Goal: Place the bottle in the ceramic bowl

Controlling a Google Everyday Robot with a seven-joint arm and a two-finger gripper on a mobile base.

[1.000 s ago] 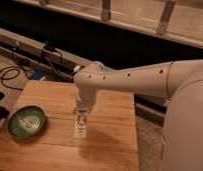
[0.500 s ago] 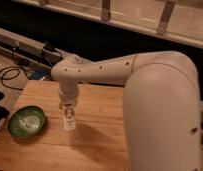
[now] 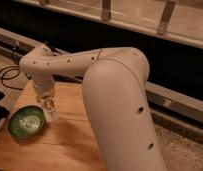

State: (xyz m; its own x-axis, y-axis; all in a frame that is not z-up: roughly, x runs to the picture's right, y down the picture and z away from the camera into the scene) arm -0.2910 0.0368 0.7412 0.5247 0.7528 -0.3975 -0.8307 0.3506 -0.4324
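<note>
The green ceramic bowl [image 3: 27, 121] sits on the left part of the wooden table [image 3: 70, 142], with a pale pattern at its centre. My gripper [image 3: 47, 103] hangs from the white arm just right of the bowl's rim. It is shut on the small white bottle [image 3: 50, 110], which hangs upright from the fingers, well above the table and right beside the bowl's right edge. The bottle's top is hidden by the gripper.
My big white arm [image 3: 120, 100] fills the middle and right of the view and hides much of the table. Black cables [image 3: 7, 75] lie on the floor at the left. A dark wall and a rail run behind the table.
The arm has swung left, carrying the bottle from the middle of the table to just beside the bowl's right rim. The arm now looms larger in view.
</note>
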